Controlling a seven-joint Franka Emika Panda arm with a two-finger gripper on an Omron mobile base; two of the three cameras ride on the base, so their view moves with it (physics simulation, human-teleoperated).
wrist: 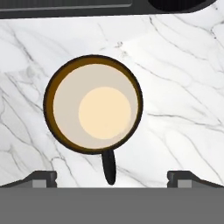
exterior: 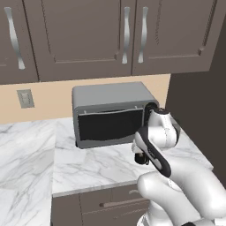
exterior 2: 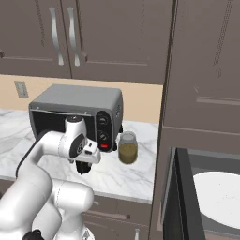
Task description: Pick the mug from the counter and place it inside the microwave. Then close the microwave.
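The pincer [wrist: 112, 179] is hovering wide open and empty straight above the mug [wrist: 93, 104] on the counter [wrist: 183, 109], lining up for a grab.

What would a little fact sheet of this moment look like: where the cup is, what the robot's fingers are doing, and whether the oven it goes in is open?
mug: upright on the counter, seen from straight above, tan inside, handle toward the bottom of the hand view
gripper: above the mug, fingers spread wide, holding nothing
microwave: door open, white turntable plate bare
toaster oven: on the counter behind the arm
glass jar: on the counter right of the toaster oven
task stage: mug not yet picked up
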